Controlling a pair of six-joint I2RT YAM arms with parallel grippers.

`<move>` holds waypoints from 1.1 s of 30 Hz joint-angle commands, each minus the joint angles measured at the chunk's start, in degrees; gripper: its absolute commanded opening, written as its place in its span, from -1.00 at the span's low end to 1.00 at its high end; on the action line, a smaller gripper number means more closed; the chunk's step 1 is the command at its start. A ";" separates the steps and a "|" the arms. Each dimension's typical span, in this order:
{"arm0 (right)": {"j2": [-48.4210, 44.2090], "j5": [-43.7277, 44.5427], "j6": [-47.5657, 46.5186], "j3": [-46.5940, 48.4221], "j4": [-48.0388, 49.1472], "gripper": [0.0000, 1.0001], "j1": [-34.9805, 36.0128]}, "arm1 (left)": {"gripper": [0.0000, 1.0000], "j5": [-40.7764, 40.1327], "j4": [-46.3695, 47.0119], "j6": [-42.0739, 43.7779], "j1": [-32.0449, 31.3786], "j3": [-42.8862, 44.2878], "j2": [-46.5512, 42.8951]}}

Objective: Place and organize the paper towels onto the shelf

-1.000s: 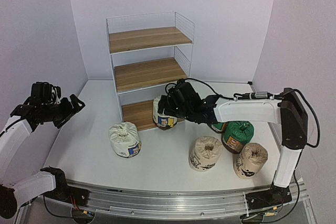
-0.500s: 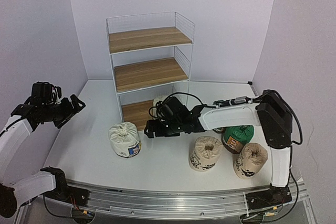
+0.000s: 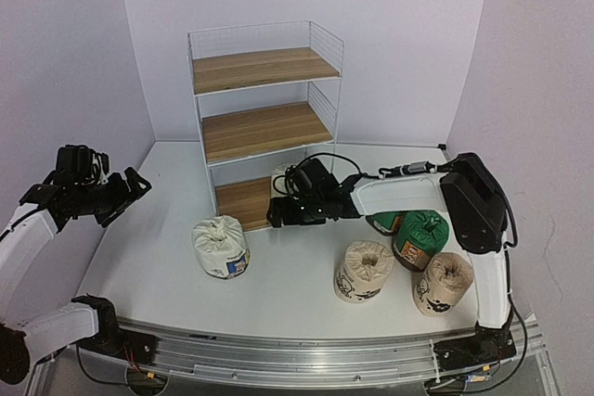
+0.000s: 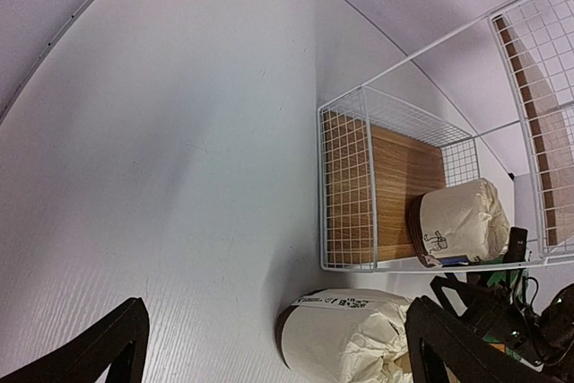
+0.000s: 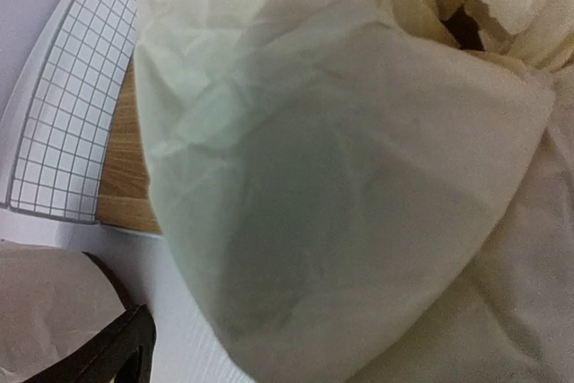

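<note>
The shelf (image 3: 264, 127) stands at the back centre. One white roll (image 3: 280, 177) sits on the right end of its bottom board, also in the left wrist view (image 4: 457, 221), and it fills the right wrist view (image 5: 341, 168). My right gripper (image 3: 281, 211) is low, just in front of this roll; the one visible finger (image 5: 112, 356) stands wide and apart from it. A second white roll (image 3: 221, 246) stands on the table. Two green rolls (image 3: 420, 238) and two beige rolls (image 3: 362, 271) stand at the right. My left gripper (image 3: 125, 187) is open and empty, raised at the far left.
The shelf's upper two boards (image 3: 263, 69) are bare. Its mesh side (image 4: 345, 186) faces my left gripper. The right arm (image 3: 408, 194) stretches over the table above one green roll (image 3: 382, 223). Walls close in on three sides.
My right gripper has dropped low before the white roll on the bottom board. The left arm has not moved.
</note>
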 commanded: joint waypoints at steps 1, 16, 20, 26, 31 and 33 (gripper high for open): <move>1.65 1.42 -3.63 3.49 1.56 0.87 -1.37 | 1.00 0.22 1.36 1.09 -0.18 -0.16 0.34; -1.18 -0.49 -2.92 1.06 1.90 0.88 -3.07 | 0.99 2.18 -0.83 -0.36 -0.18 0.60 1.13; -8.53 -2.13 2.66 -8.08 1.07 0.88 -2.97 | 0.99 7.28 -0.48 -2.15 -0.27 0.01 2.68; -17.52 -1.95 4.04 -16.93 -3.20 0.88 0.12 | 0.99 14.42 4.81 -5.16 -6.54 -1.05 7.20; -20.88 -0.23 6.08 -19.99 -5.36 0.88 1.48 | 0.93 10.00 7.16 -10.05 -18.45 -2.37 10.37; -21.58 0.46 6.60 -20.98 -5.36 0.87 1.62 | 0.86 7.44 7.37 -11.77 -22.37 -2.20 12.61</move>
